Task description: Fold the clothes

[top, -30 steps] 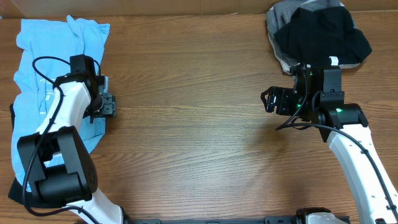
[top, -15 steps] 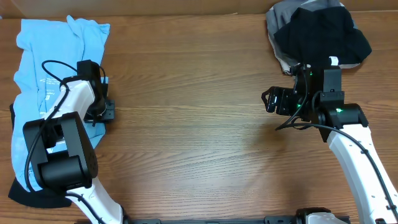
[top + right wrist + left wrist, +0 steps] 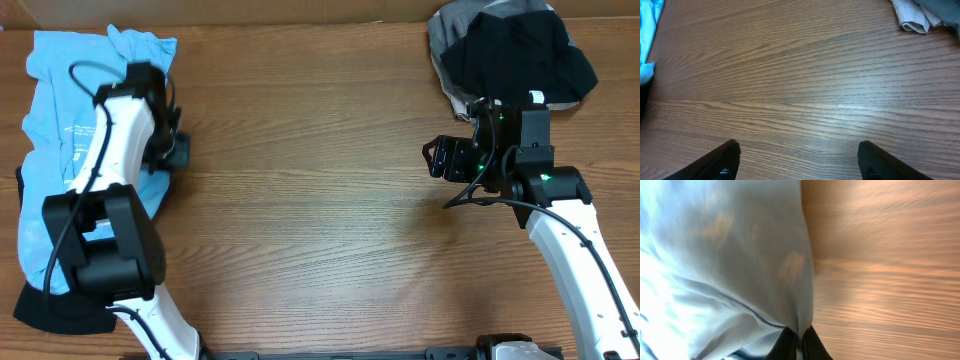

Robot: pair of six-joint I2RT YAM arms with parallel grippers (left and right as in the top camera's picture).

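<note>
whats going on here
Two robot arms are folding clothes. The left gripper is shut on the edge of the light blue T-shirt, which lies rumpled along the left side of the table and is not yet folded. The right gripper hangs open over bare wood, holding nothing, just in front of the black and grey pile at the far right corner.
</note>
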